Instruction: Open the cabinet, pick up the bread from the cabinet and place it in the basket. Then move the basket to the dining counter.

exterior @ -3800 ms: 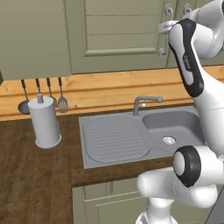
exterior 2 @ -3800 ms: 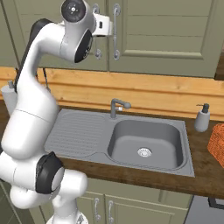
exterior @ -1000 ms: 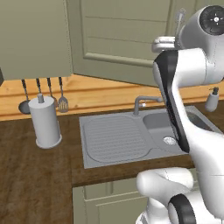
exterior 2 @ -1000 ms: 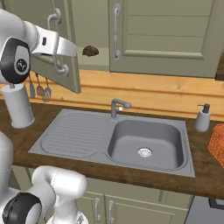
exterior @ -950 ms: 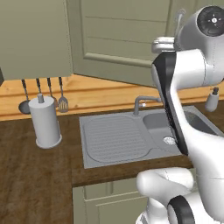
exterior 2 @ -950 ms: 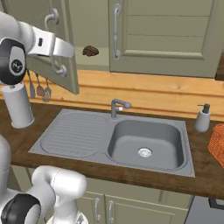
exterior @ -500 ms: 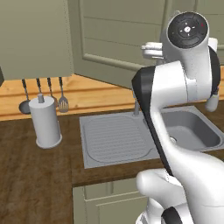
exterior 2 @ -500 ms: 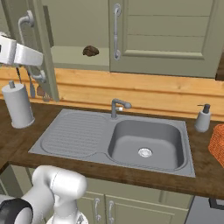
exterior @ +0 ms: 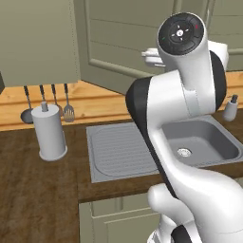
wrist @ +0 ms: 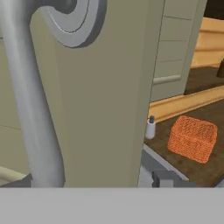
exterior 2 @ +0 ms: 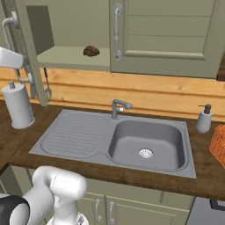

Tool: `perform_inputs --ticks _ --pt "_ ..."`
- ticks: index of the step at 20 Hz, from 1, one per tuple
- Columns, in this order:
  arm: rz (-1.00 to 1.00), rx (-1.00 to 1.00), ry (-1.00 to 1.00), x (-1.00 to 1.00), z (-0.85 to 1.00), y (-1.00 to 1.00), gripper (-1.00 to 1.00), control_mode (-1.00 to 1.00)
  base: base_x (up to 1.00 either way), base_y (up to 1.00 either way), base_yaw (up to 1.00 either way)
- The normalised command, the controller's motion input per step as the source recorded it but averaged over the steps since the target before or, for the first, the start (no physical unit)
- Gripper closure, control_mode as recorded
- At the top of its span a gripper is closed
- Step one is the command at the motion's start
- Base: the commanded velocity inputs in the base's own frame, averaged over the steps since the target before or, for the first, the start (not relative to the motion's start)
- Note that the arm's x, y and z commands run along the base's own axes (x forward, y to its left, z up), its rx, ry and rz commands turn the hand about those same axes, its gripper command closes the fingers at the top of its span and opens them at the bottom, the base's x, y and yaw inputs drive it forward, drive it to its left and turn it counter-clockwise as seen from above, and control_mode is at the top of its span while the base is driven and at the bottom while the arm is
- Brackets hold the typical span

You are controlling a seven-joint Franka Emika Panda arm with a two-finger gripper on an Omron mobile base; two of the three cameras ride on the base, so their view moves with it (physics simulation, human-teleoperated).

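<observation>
The sage-green cabinet stands open, its recessed-panel door (exterior 2: 27, 52) swung far out to the left. In the hand view the door's curved grey handle (wrist: 31, 109) looms very close, left of centre. My gripper (exterior 2: 21, 61) is at that handle; its fingers are hidden, so its state is unclear. The small dark brown bread (exterior 2: 91, 51) lies on the open cabinet shelf (exterior 2: 70, 59). On the worktop at the far right sits the orange mesh basket (exterior 2: 218, 146), also the basket (wrist: 192, 138) past the door's edge. The dining counter is out of view.
A grey steel sink (exterior 2: 145, 147) with a tap (exterior 2: 117, 107) is set in the dark wood worktop. A soap dispenser (exterior 2: 204, 118) stands beside the basket. A white paper-towel roll (exterior 2: 17, 105) and hanging utensils (exterior: 54, 102) are at the left. The neighbouring cabinet door (exterior 2: 162, 35) is closed.
The door has swung further open to the left with my hand at its handle, and the arm has swept across the left base view. The bread and basket have not moved.
</observation>
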Motion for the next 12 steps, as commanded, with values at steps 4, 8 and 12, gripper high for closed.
perform_inputs --ticks 4,8,12 --pt "0.01 0.00 0.00 -0.35 0.22 -0.28 -1.00 -1.00 0.00 0.00 0.00" --pt "0.13 0.00 0.00 -0.26 0.23 -0.19 -1.00 -1.00 0.00 0.00 0.00" --pt "0.26 0.00 0.00 -0.39 0.12 -0.03 -1.00 -1.00 0.00 0.00 0.00"
